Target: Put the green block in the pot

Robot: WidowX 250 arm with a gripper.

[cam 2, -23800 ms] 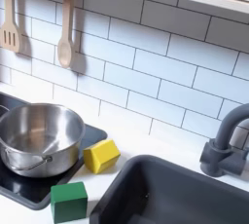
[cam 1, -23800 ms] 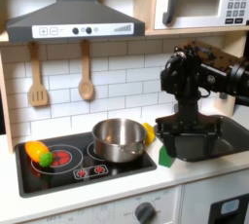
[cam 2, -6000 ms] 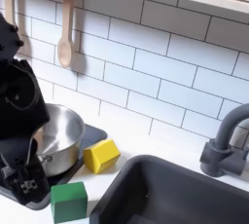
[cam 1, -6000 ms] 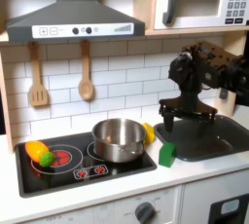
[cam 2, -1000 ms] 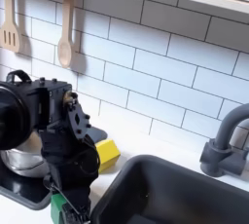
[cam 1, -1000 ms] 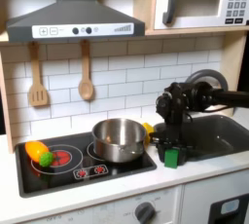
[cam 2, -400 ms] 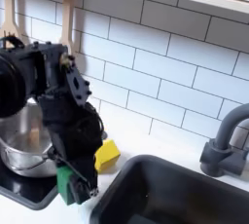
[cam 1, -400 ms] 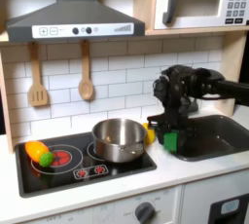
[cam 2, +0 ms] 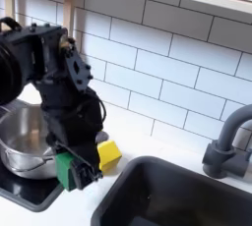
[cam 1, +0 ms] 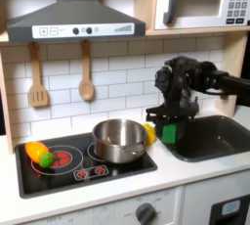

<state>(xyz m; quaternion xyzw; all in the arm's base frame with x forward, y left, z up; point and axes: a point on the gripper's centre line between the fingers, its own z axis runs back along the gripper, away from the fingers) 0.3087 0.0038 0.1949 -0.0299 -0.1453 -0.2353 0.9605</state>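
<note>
White tiled wall and a black stovetop (cam 1: 59, 175) form the setting of this toy kitchen, with a dark sink basin (cam 1: 210, 136) beside the stovetop.

First exterior view: the black gripper (cam 1: 168, 131) is clamped on the small bright green squarish block (cam 1: 169, 132). A second ago the block sat low at counter level beside the sink; it is now lifted clear of the counter and hangs just to the first exterior view's right of the round shiny silver metal pot (cam 1: 119, 140). The grasp has therefore succeeded, and what is judged to remain is the carry over the pot and the release. The pot stands on the stovetop and its interior appears empty. An orange toy with a round green ball (cam 1: 40, 155) lies on the stovetop, well apart from the pot on the first exterior view's left.

Second exterior view: the gripper (cam 2: 71, 169) holds the green block (cam 2: 65, 170) between its closed fingers, raised since the preceding frame. The block hangs off the pot's (cam 2: 25, 137) rim toward the second exterior view's right, not yet above the opening. A yellow toy piece (cam 2: 108, 154) rests on the counter near the pot.
</note>
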